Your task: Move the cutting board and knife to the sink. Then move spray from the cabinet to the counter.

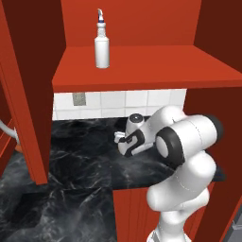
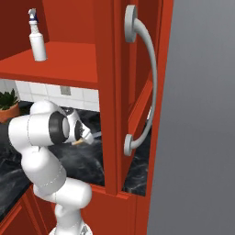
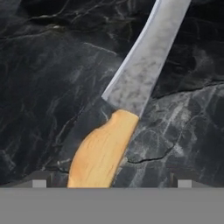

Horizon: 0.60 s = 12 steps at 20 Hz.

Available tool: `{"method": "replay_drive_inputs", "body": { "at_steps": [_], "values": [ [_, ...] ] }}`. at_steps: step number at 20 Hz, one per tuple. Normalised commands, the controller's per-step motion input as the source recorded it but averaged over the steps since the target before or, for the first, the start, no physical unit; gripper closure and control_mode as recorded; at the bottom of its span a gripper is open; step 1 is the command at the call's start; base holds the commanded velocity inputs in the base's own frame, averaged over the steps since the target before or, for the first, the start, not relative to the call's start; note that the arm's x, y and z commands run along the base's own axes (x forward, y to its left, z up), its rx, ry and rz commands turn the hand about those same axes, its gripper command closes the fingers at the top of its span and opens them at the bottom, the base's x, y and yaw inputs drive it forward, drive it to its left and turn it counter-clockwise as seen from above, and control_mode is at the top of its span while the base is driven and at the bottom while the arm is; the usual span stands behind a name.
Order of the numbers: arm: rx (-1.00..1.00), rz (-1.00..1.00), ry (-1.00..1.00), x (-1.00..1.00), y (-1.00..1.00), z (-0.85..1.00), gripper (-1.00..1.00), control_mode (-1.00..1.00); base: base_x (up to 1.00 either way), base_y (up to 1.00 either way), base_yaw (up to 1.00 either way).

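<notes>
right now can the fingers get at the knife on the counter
Probably yes: the knife lies flat on the bare counter directly beneath the open fingers, its handle between them, with nothing in the way.

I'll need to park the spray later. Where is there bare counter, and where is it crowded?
Free: the glossy black marble counter left of the gripper, between the red cabinet side panel and the white tiled wall. Crowded: beneath the open gripper, where the grey-bladed, yellow-handled knife lies.

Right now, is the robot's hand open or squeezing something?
Gripper: open, holding nothing; the knife lies on the counter between its fingertips.
</notes>
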Motion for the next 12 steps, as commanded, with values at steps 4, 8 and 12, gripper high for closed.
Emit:
{"method": "replay_drive_inputs", "body": {
  "at_steps": [4, 8, 12],
  "values": [
    [0.0, 0.0, 0.0, 0.27, 0.01, -0.13, -1.0, -1.0, 0.0, 0.0, 0.0],
    [0.0, 0.0, 0.0, 0.22, 0.03, -0.2, -1.0, -1.0, 0.0, 0.0, 0.0],
    [0.0, 0.0, 0.02, 0.1, 0.02, -0.25, -1.0, -1.0, 0.0, 0.0, 0.0]
  ]
}}
